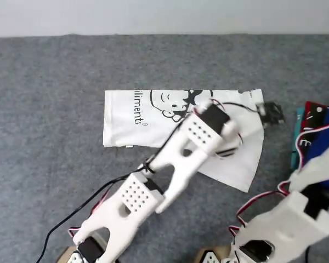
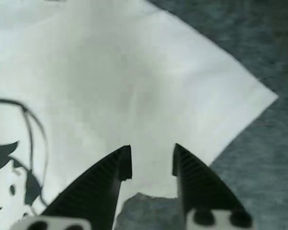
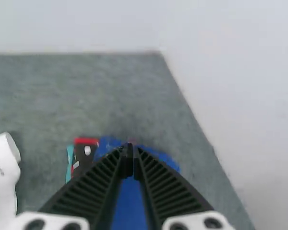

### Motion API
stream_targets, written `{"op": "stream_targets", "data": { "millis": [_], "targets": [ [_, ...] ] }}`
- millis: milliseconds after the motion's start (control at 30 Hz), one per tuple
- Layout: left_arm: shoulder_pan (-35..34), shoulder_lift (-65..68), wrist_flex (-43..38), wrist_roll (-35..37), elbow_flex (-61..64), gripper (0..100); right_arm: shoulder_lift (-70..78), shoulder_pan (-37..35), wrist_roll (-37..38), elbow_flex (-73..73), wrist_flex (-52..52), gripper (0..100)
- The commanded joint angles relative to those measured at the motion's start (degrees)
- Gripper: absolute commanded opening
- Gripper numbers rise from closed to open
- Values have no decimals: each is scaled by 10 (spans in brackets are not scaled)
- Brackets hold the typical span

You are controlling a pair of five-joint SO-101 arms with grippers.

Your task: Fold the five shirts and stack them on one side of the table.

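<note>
A white shirt [image 1: 153,118] with a black cartoon print lies partly folded in the middle of the grey table, one corner trailing toward the front right. My left arm [image 1: 203,134] stretches over it. My left gripper [image 2: 151,160] is open just above the white shirt [image 2: 134,72], close to its edge, with nothing between the fingers. At the right edge a blue shirt [image 1: 326,134] lies on a stack of folded shirts [image 1: 310,118] in red and teal. My right gripper [image 3: 129,151] is shut above the blue shirt [image 3: 156,160]; I cannot tell whether it pinches cloth.
The grey carpet-like table top [image 1: 55,82] stretches bare to the left and back, ending at a pale wall [image 3: 230,72]. The right arm's body [image 1: 296,219] stands at the front right. Cables trail along the left arm.
</note>
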Motion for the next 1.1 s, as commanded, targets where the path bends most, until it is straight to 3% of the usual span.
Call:
{"op": "stream_targets", "data": {
  "millis": [0, 233, 800, 1067],
  "targets": [
    [24, -7, 14, -6, 16, 191, -64, 25, -4, 69, 22, 15],
    [47, -7, 11, -6, 51, 228, -118, 34, -4, 156, 22, 15],
    [43, 79, -23, 20, 17, 227, -165, 34, -4, 169, 22, 15],
    [46, 112, -23, 22, -27, 73, -189, 34, -4, 170, 22, 15]
  ]
}}
